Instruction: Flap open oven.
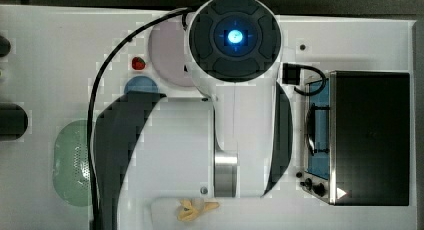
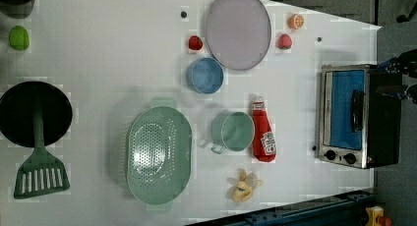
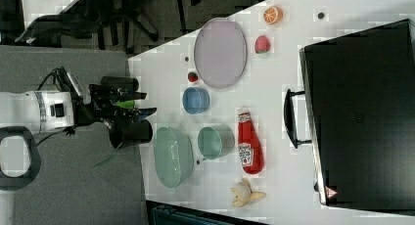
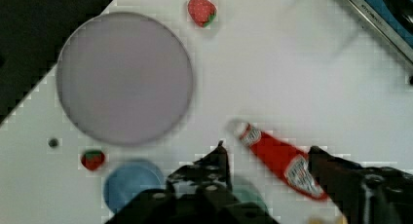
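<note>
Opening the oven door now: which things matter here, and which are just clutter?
Job:
oven
its door handle
claw, open

Clutter:
ketchup bottle
purple plate
blue bowl
green colander
green cup
banana
strawberries

A robotics lab: a white Franka arm [image 1: 235, 115] over a white tabletop [image 2: 108, 64] strewn with toy food and plastic kitchenware, grey floor and black office chairs [image 3: 122, 14] beyond.
</note>
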